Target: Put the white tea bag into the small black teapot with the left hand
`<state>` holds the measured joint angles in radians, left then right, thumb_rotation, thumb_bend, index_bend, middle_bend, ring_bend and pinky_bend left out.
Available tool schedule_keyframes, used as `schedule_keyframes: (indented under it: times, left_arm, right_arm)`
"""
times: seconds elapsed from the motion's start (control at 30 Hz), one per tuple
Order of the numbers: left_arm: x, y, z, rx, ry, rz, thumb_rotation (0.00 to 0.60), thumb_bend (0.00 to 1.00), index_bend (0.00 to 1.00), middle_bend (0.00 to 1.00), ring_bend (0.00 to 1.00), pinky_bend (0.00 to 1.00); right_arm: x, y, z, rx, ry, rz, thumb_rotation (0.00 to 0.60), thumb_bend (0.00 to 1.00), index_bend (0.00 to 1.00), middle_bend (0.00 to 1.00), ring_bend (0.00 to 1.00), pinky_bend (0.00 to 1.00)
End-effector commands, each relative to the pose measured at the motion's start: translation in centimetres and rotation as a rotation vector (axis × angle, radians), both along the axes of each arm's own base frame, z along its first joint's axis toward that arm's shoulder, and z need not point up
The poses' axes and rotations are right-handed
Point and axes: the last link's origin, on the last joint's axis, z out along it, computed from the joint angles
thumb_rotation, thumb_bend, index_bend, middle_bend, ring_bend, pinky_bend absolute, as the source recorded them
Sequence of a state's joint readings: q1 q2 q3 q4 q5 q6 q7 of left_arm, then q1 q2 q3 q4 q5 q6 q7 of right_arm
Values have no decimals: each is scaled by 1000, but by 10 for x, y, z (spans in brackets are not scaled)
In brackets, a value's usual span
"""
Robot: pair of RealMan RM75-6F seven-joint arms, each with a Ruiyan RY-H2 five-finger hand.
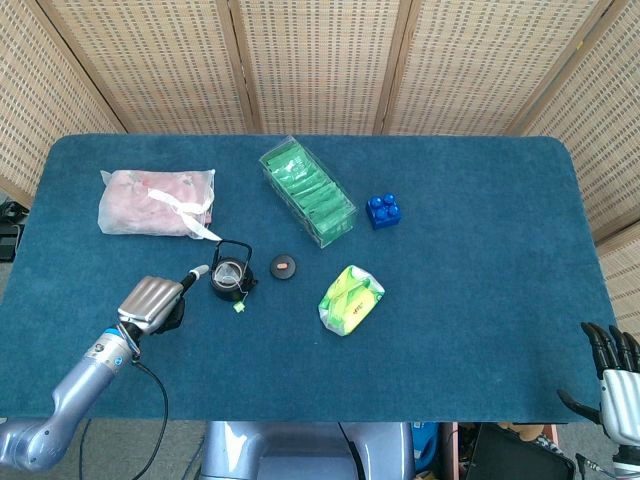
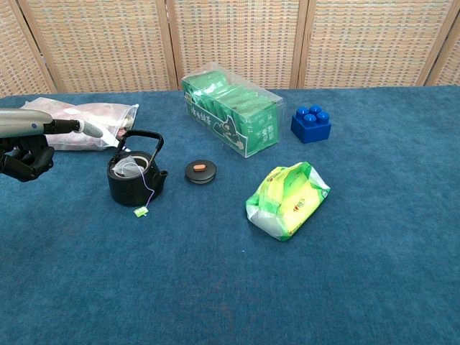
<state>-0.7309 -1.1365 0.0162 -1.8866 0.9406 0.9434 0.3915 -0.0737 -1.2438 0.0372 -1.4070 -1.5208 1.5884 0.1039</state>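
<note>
One soft, light white tea bag (image 2: 130, 169) lies inside the small black teapot (image 2: 134, 180), best pinched by its string, while nothing is held by the left hand (image 1: 155, 302), one finger extended.

Woven screen (image 1: 320, 60) behind blue table (image 1: 480, 330)

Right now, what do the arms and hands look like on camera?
Left arm: glossy silver-blue rounded links, with a thin black cable looping off near the wrist. Left hand: ribbed silver metallic back, black fingers underneath. Right hand: black fingers on a pale grey-white palm, seen only at the frame corner; the right arm isn't visible.
</note>
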Motion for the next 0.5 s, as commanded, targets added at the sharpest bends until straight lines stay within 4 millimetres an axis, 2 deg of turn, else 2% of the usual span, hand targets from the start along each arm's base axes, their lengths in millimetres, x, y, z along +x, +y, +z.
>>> schedule_keyframes:
  times: [0.03,0.3,0.5]
  left_arm:
    - [-2,0,-6,-26,13,5,600,983,0,865,772,714]
    - [-3,9,-34,-96,32,34,600,983,0,865,772,714]
    - [-3,16,-41,-97,41,48,600,983,0,865,772,714]
  right_arm:
    - [0,0,-1,2,-2,0,600,85,115,196,34,100]
    - [0,0,0,-2,1,-3,600,85,115,196,34,100]
    - [-1,2,1,-5,3,-10,600,85,115,196,34,100]
